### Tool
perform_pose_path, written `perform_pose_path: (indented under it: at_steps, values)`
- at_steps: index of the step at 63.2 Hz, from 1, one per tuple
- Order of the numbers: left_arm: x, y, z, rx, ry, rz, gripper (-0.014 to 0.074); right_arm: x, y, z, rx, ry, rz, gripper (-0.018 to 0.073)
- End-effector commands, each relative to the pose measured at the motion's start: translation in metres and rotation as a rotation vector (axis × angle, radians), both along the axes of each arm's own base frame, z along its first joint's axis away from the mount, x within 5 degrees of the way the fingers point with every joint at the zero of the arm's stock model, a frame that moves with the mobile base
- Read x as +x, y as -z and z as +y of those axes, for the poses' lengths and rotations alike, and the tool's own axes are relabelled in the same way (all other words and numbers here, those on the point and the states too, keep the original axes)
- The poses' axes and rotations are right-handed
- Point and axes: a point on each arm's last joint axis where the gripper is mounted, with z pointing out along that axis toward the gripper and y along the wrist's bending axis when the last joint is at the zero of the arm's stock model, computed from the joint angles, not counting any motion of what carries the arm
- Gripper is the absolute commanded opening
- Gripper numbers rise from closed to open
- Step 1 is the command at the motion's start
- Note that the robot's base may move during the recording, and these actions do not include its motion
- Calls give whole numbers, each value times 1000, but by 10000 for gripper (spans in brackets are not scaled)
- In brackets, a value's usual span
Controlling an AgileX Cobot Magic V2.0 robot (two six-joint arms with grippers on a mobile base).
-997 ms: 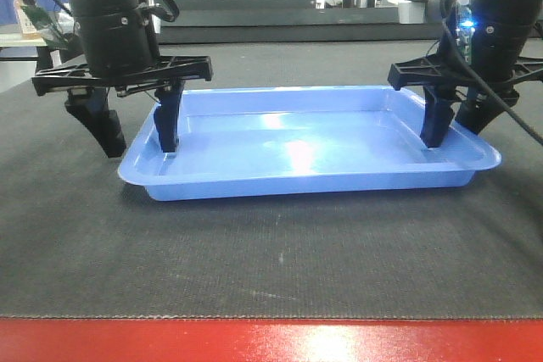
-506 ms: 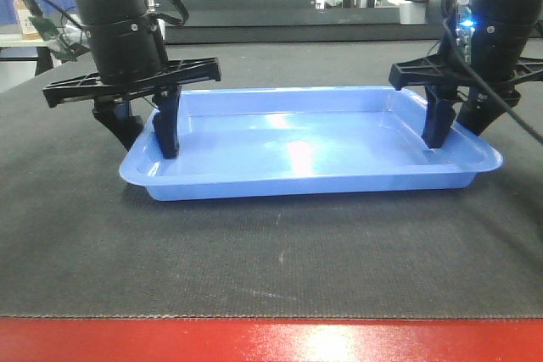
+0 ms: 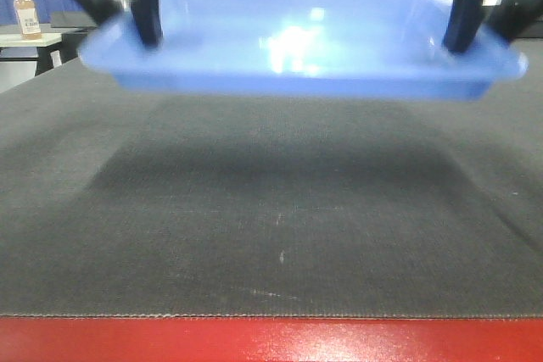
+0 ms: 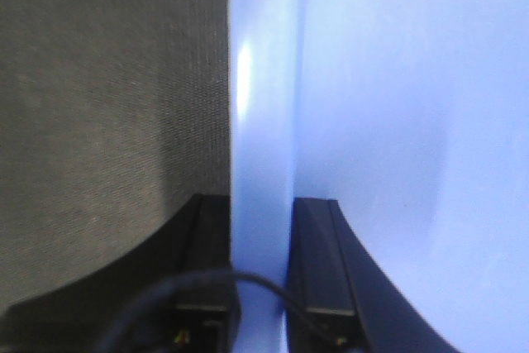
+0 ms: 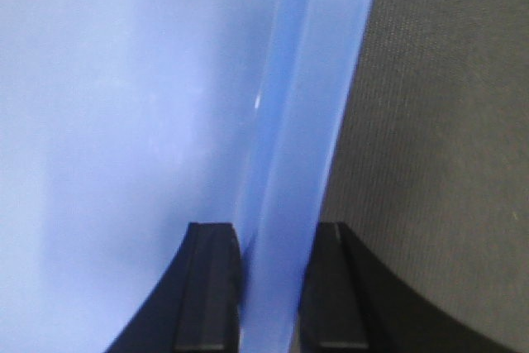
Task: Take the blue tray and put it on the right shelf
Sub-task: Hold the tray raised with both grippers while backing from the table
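Observation:
The light-blue tray hangs in the air well above the dark mat, held level by both arms. My left gripper is shut on the tray's left rim; in the left wrist view its two black fingers clamp the rim from either side. My right gripper is shut on the tray's right rim; the right wrist view shows the rim pinched between its fingers. The right shelf is out of view.
The dark mat covers the table, with the red table frame along the near edge. A small bottle stands on a table at the far left. Racks and glass doors fill the background.
Both grippers have closed on the tray's rims and lifted it from the mat to near the top of the front view.

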Motion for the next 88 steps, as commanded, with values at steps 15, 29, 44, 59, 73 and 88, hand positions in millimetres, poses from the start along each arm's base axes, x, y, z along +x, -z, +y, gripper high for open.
perform_pose_path:
  at_steps: [15,29,44,59,73,88]
  values:
    - [-67,-69,39,63,79,-111,-48,-81,-87,4,18,-53,-180,58]
    - [-112,-69,57,29,90,-83,-48,-111,-98,2,-72,-21,-164,58]
    - [-147,-76,71,-22,96,-99,-48,-132,-101,23,-64,-92,-147,58]
    - [-159,-80,70,-96,105,-86,-48,-140,-102,30,-113,-115,-159,58]
    - [-158,-80,70,-88,103,-90,-48,-139,-102,30,-110,-117,-172,58]
    - [-159,-80,69,-103,107,-83,-48,-139,-103,31,-108,-117,-177,58]
